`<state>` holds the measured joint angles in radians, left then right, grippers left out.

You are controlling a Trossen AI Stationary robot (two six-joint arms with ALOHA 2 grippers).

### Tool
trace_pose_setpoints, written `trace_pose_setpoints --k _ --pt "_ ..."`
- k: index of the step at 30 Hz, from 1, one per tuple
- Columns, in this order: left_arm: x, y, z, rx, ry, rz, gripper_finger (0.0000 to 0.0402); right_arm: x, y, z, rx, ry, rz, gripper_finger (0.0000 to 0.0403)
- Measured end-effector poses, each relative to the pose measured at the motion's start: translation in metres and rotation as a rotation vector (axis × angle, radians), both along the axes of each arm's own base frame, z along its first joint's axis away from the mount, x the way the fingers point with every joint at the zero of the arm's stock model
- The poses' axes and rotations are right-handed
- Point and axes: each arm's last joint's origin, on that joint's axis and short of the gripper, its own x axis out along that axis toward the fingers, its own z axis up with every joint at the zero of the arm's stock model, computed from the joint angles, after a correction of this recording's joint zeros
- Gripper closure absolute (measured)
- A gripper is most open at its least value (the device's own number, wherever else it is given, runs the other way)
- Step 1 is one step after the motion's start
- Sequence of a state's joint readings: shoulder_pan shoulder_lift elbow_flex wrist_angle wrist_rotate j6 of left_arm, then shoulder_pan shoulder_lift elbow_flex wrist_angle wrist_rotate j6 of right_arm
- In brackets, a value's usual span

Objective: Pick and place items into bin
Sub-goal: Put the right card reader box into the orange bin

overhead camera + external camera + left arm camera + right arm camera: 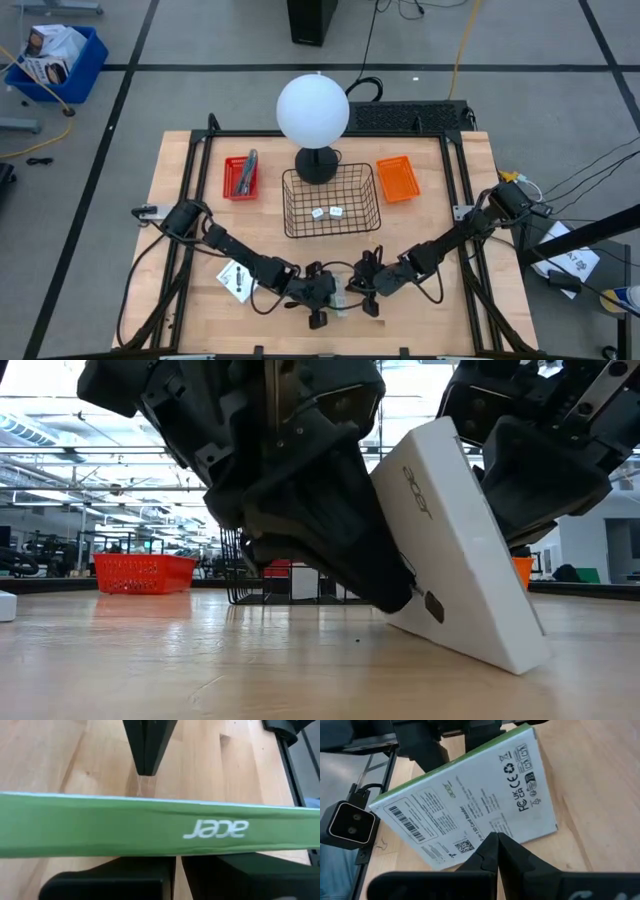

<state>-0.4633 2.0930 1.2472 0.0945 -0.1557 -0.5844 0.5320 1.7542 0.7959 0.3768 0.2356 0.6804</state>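
Note:
A flat white box with a green side and an "acer" mark [450, 540] stands tilted near the table's near edge, between my two grippers [345, 298]. My left gripper [395, 595] is slightly open and reaches under the box from the left. My right gripper [495, 840] is shut, with its tips at the box's labelled face. Two small white cubes [328, 212] lie in the wire basket [295, 225]. A grey tool [247, 172] lies in the red bin [230, 190]. A white card with a dark mark [237, 280] lies on the table under the left arm. My left gripper has its slightly open fingers [380, 570] under the box's left-facing broad face [405, 510], slanting down from the table's left. The box leans on them, tilted leftward, its lower long edge [505, 655] on the table. In the wrist view the green side [100, 827] hides the fingertips. My right gripper points its shut fingertips [492, 847] at the box's labelled face [485, 822], low on it, coming from the table's right. Whether the tips touch the face or stop just short, I cannot tell.
The big white globe lamp [313, 108] stands behind the wire basket. An orange bin [398, 178] sits right of the basket. Both arms crowd the near middle of the table. Bare wood lies between the basket and the grippers [330, 255].

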Motion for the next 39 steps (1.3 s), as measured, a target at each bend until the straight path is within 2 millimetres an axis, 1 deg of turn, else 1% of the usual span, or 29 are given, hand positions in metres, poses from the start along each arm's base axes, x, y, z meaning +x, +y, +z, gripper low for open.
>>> trace_pose_setpoints --k 3,9,11,17,20,26,28,34,39 --pt "0.000 0.000 0.001 -0.005 -0.008 0.000 0.0374 0.000 0.000 0.000 0.000 0.000 0.000 0.0403" --pt "0.001 -0.001 0.002 -0.008 -0.018 -0.002 0.0397 0.000 0.000 0.000 0.009 0.003 -0.006 0.0403" --pt "0.001 -0.001 0.002 -0.011 -0.018 -0.002 0.0395 0.000 0.000 0.000 0.008 0.003 -0.006 0.0403" --pt "0.002 -0.002 0.008 -0.034 -0.045 -0.012 0.0371 0.000 0.000 0.000 0.011 -0.005 -0.004 0.0403" --pt "0.002 -0.002 0.013 -0.023 -0.060 -0.020 0.0373 0.000 0.000 0.001 0.013 -0.010 -0.004 0.0403" --pt "0.002 -0.002 0.020 -0.014 -0.083 -0.022 0.0397 0.001 0.001 0.001 0.016 -0.013 -0.003 0.0403" --pt "0.002 -0.001 0.021 -0.013 -0.090 -0.010 0.0395 0.001 0.001 0.001 0.019 -0.015 -0.001 0.0403" --pt "0.004 0.001 0.023 -0.009 -0.116 0.012 0.0373 0.001 0.001 0.001 0.019 -0.016 -0.001 0.0403" --pt "0.004 0.001 0.022 -0.007 -0.111 0.012 0.0382 0.001 0.001 0.001 0.019 -0.016 0.000 0.0403"
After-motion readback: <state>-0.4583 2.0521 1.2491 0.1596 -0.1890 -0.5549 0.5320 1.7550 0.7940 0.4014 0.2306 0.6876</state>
